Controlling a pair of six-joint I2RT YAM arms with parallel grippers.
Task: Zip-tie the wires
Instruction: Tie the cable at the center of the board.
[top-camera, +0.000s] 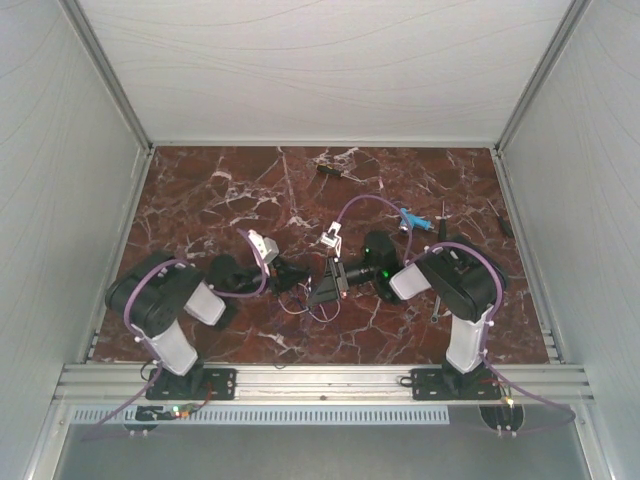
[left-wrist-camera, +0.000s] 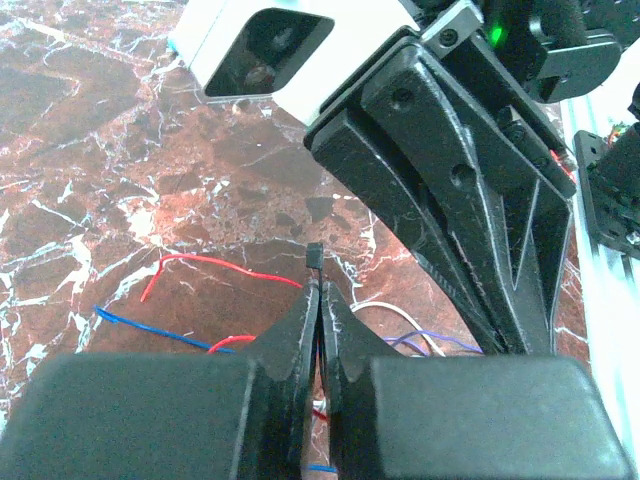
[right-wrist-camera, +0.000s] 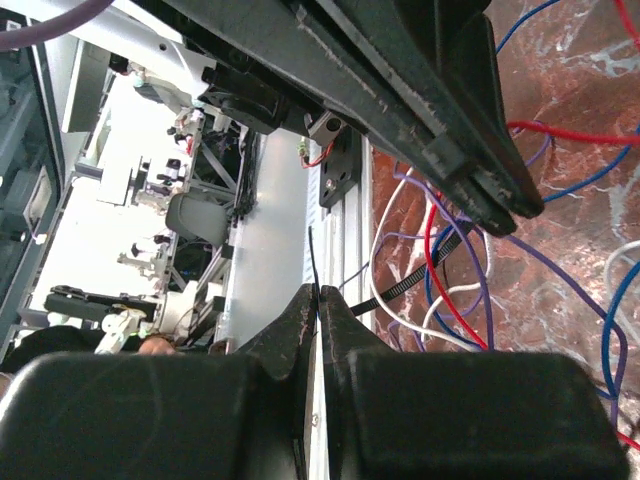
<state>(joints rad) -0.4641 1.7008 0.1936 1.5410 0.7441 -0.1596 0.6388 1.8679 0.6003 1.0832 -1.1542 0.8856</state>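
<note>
The wires (top-camera: 318, 308) are a small tangle of thin red, blue, purple and white loops on the marble table between the two arms. They show in the left wrist view (left-wrist-camera: 220, 263) and the right wrist view (right-wrist-camera: 450, 300). My left gripper (left-wrist-camera: 320, 290) is shut on the head end of a black zip tie (left-wrist-camera: 314, 256), just above the wires. My right gripper (right-wrist-camera: 318, 292) is shut on the zip tie's thin tail, and the strap (right-wrist-camera: 405, 287) runs in among the wires. In the top view the left gripper (top-camera: 298, 283) and the right gripper (top-camera: 322, 292) nearly meet.
The right gripper's fingers (left-wrist-camera: 450, 180) cross close in front of the left wrist camera. A blue-handled tool (top-camera: 412, 219) lies at the back right. Small dark items lie at the back (top-camera: 328, 170) and far right (top-camera: 503, 222). An aluminium rail (top-camera: 320, 380) edges the front.
</note>
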